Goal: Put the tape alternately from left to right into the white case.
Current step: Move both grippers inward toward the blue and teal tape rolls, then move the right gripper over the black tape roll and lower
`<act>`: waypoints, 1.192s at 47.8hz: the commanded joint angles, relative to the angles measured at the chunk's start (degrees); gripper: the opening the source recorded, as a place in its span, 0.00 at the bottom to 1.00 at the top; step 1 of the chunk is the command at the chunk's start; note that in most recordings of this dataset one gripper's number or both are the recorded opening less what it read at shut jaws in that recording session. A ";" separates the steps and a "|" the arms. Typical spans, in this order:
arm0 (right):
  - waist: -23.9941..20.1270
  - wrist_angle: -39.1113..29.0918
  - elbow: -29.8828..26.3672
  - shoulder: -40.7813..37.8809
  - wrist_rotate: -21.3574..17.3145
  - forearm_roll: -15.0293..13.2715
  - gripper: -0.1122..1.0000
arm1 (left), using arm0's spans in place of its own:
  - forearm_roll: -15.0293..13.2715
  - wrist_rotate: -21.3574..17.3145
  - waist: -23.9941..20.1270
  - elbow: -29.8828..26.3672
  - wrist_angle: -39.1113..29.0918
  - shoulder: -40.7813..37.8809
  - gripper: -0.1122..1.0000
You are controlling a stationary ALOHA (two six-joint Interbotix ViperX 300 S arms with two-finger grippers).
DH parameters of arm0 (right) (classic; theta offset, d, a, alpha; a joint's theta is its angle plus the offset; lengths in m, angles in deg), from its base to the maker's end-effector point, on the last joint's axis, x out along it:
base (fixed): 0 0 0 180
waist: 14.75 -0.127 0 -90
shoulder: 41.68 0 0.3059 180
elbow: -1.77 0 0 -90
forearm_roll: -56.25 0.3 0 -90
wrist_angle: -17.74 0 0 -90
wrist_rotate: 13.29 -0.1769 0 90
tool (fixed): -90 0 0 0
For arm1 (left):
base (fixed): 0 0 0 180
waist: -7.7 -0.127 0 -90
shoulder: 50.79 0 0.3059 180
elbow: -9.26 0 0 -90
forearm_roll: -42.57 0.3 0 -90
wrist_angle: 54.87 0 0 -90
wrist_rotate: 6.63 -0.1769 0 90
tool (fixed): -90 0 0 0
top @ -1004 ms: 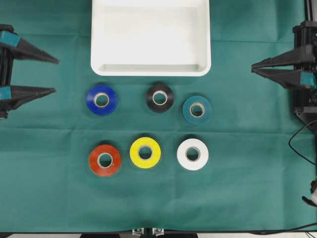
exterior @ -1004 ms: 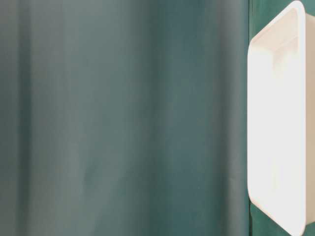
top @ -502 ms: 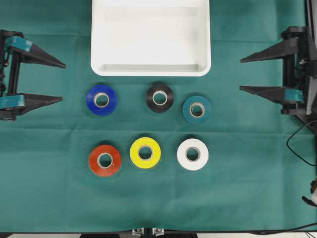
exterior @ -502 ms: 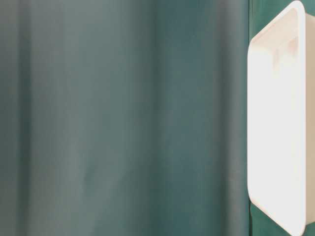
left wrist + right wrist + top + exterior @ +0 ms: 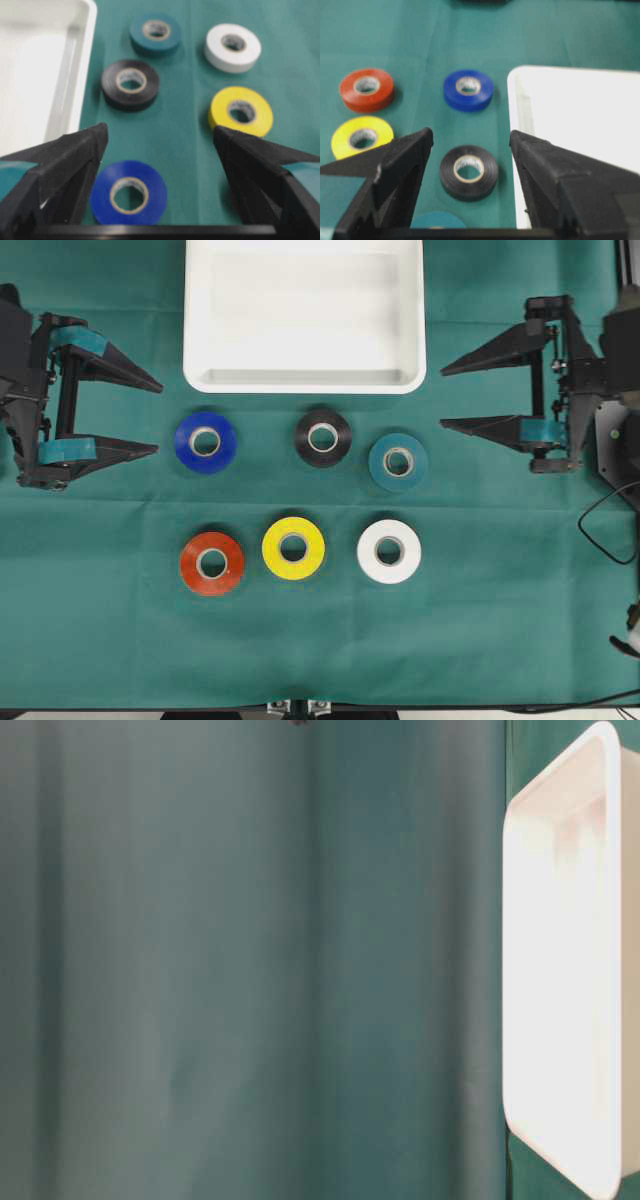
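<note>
Green cloth covers the counter, and on it all six rolls of tape lie flat and apart, none yet in the white case, so the whole task is left. The blue roll lies just ahead of the left end effector, whose jaws stand spread and hold nothing. The red roll lies farther off to one side of it. The teal roll is nearest the right end effector (also spread wide, with nothing between its jaws), the black roll beyond it. The yellow roll and white roll sit between red and teal. The case sits between the two end effectors, off to the side of the rolls.
</note>
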 commanded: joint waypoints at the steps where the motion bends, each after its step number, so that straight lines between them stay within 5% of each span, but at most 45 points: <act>1: 0.00 -1.05 -2.81 -1.32 -0.18 0.18 0.75 | -0.09 0.53 0.09 -2.11 -1.41 -0.35 0.73; 34: 0.00 -17.75 -13.01 -14.15 -1.85 0.18 0.75 | -0.09 4.04 0.09 -9.67 -16.35 -11.07 0.73; 57: 0.00 -18.72 -16.26 -21.71 -1.85 0.18 0.75 | 0.00 4.04 -0.09 -11.51 -17.49 -15.29 0.73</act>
